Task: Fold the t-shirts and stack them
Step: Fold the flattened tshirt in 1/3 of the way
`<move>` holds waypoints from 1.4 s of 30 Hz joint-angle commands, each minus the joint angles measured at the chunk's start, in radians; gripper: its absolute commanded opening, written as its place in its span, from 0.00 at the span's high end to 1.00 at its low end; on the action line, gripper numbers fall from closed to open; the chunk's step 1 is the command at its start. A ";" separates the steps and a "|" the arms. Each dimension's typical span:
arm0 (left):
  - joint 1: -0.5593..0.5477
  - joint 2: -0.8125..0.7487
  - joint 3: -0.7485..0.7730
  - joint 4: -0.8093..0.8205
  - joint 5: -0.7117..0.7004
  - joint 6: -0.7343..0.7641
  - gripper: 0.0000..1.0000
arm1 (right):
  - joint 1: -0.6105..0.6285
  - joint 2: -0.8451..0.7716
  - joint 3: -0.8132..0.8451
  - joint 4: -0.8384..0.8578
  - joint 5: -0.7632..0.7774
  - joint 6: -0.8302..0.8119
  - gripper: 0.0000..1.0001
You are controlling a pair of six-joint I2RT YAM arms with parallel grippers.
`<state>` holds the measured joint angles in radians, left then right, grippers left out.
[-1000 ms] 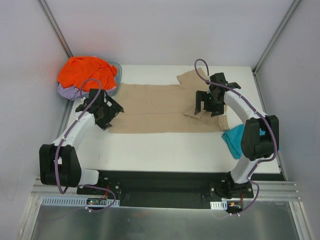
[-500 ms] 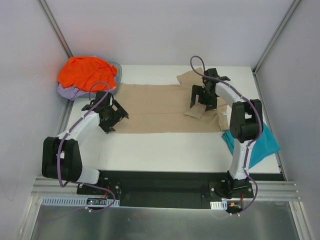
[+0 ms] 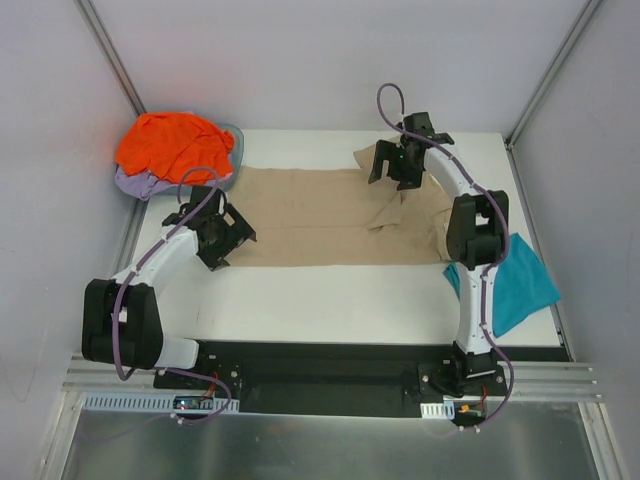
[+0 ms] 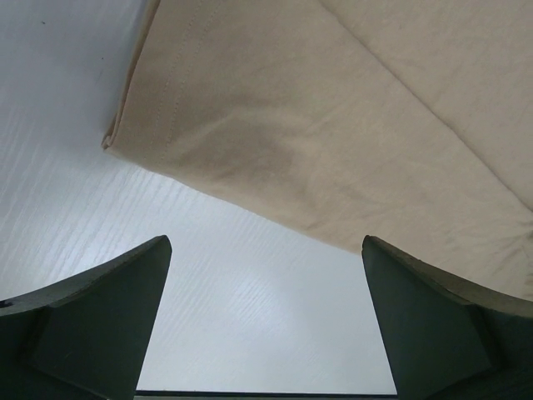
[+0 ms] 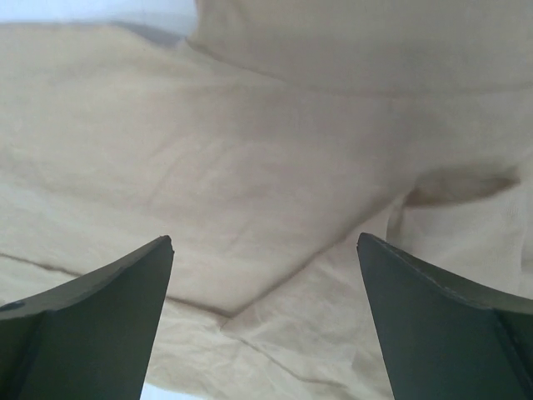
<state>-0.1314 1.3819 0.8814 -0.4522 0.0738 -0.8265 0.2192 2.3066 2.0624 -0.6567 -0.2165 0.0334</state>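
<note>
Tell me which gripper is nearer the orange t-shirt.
Left. The left gripper is just below the orange t-shirt in the top view, at the left end of the tan t-shirt; the right gripper is well off to the right, over that shirt's other end.

No text, label, brand, number or sign can be read in any view. The tan shirt (image 3: 320,215), the orange shirt (image 3: 170,145) and the teal shirt (image 3: 520,285) show plain cloth, and the white bench (image 3: 330,290) is unmarked. Small parts at the arm bases are too tiny to read.
</note>
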 commanded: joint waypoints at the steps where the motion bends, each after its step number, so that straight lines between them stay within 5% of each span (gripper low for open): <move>1: -0.001 -0.040 -0.006 -0.002 -0.005 0.012 0.01 | -0.006 -0.209 -0.216 -0.004 0.050 -0.009 0.03; 6: -0.002 0.014 0.016 0.000 0.023 0.020 0.01 | -0.003 -0.423 -0.588 0.098 0.005 0.088 0.03; 10: -0.002 0.031 0.030 0.000 0.032 0.030 0.01 | 0.012 -0.406 -0.668 0.115 -0.049 0.095 0.03; 21: -0.002 -0.014 -0.012 0.000 0.030 0.026 0.01 | 0.071 -0.170 -0.196 0.039 -0.026 0.068 0.03; 27: -0.002 -0.050 -0.019 -0.002 0.031 0.030 0.01 | 0.077 -0.090 -0.054 0.078 -0.159 0.114 0.03; 31: -0.002 -0.069 -0.021 -0.002 0.038 0.035 0.01 | 0.071 -0.212 -0.160 0.089 -0.088 0.091 0.03; 37: -0.016 -0.024 0.013 0.000 0.073 0.041 0.01 | 0.048 -0.485 -0.563 0.022 0.070 0.079 0.03; 42: -0.057 0.066 0.082 0.009 0.078 0.061 0.01 | 0.005 -0.552 -0.792 0.011 0.146 0.089 0.03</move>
<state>-0.1604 1.3884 0.8913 -0.4511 0.1284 -0.8085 0.2596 1.8248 1.3769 -0.6243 -0.1795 0.1188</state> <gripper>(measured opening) 0.993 0.966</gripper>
